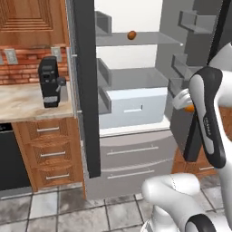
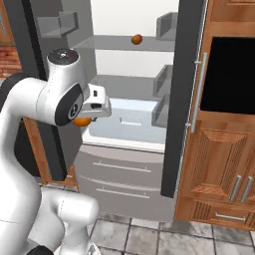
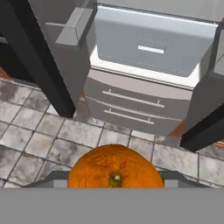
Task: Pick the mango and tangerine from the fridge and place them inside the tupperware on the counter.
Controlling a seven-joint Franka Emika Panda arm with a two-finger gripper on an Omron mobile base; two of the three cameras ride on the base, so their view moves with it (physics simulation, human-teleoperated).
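Tangerine in the claw, mango left in the fridge

Tangerine [image 3: 115, 168] squeezed tight in the gripper [image 2: 83, 121], low in the middle of the hand view. Held out in front of the open fridge [image 1: 131, 136], clear of the shelves, likely for the trip to the counter [image 1: 22, 102] at the left of the left base view. Mango [image 1: 132, 35] up on the top shelf, upper middle of the frame, well apart from the claw. Needs picking next. No tupperware spotted from these angles.

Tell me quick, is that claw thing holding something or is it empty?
Gripper: closed on the tangerine, held out in front of the open fridge.
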